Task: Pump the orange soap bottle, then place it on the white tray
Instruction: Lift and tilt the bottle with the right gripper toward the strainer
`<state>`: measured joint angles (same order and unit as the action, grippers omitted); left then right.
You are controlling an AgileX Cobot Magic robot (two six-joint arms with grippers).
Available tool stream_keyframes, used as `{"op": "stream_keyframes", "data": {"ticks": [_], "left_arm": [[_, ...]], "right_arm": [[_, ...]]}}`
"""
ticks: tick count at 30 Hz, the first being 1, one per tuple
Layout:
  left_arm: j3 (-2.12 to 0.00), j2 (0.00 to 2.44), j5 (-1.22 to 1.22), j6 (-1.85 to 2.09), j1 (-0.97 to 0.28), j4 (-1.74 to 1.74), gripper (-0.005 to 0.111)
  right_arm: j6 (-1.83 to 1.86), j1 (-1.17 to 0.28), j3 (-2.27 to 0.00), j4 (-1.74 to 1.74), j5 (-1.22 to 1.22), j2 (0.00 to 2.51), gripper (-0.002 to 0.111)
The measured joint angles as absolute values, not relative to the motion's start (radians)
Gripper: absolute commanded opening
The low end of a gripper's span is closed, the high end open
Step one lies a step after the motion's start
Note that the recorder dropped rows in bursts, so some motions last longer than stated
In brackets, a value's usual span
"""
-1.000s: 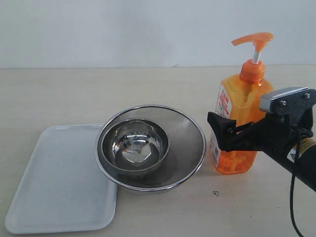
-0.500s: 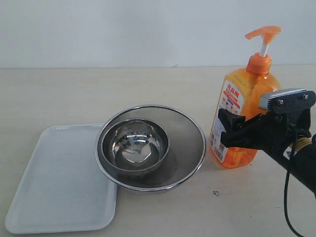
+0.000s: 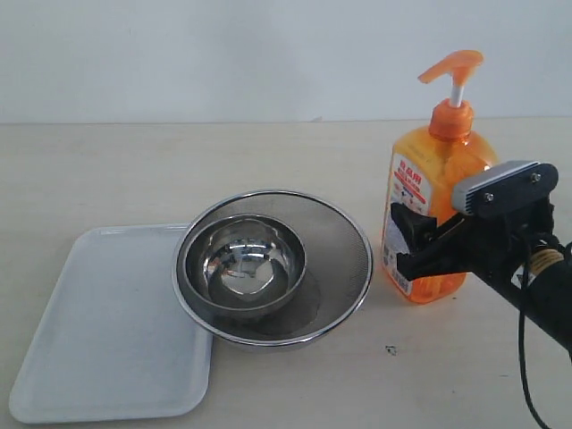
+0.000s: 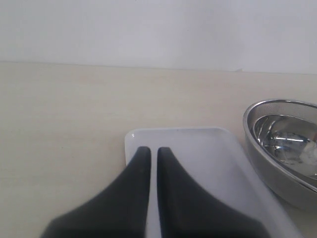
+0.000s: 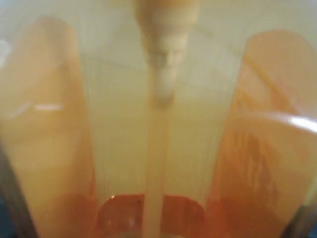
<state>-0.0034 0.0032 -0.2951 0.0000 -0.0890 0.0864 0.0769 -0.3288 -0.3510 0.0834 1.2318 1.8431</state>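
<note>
The soap bottle (image 3: 440,174) is seen standing upright, or very nearly so, at the right of the table (image 3: 134,170), just beside the strainer (image 3: 344,246) in which a bowl (image 3: 241,261) is set. The tray (image 3: 98,340) lies to the left of the strainer, well apart from the bottle, and the strainer's rim overlaps its edge in the exterior view. The right gripper (image 3: 413,243) is closed on the lower half of the bottle, with a jaw on either side of the body. In the right wrist view the bottle's see-through body (image 5: 158,124) is shown between the jaws, with the pale pump stem and its tube running down the middle. The left gripper (image 4: 152,151) is pressed together and empty above one end of the tray. How full the bottle is cannot be told, but it is judged to be fairly heavy if well filled, and top-heavy because of the raised pump head (image 3: 454,67). Its walls appear to be thin, smooth plastic, so some give under pressure and some slipperiness should be expected, more so if soap is spilled. A hold low on the flat sides, as is taken now, is thought sound for carrying. The stem and pump head should not be used for lifting, since they are meant only to be pressed from above. The bottle would have to be carried over or round the strainer, and any swing should be kept small.
</note>
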Motion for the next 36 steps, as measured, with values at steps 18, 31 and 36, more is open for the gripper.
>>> {"op": "stream_keyframes", "data": {"ticks": [18,31,36], "left_arm": [[-0.003,0.003,-0.295,0.0,-0.089,0.086,0.005],[-0.003,0.003,-0.295,0.0,-0.089,0.086,0.005],[-0.003,0.003,-0.295,0.0,-0.089,0.086,0.005]], "right_arm": [[0.68,-0.633,-0.347,-0.285,1.058,1.699,0.0],[0.77,-0.638,-0.405,-0.344,0.939,1.699,0.0],[0.819,-0.638,-0.418,-0.379,0.926,1.699,0.0]]}}
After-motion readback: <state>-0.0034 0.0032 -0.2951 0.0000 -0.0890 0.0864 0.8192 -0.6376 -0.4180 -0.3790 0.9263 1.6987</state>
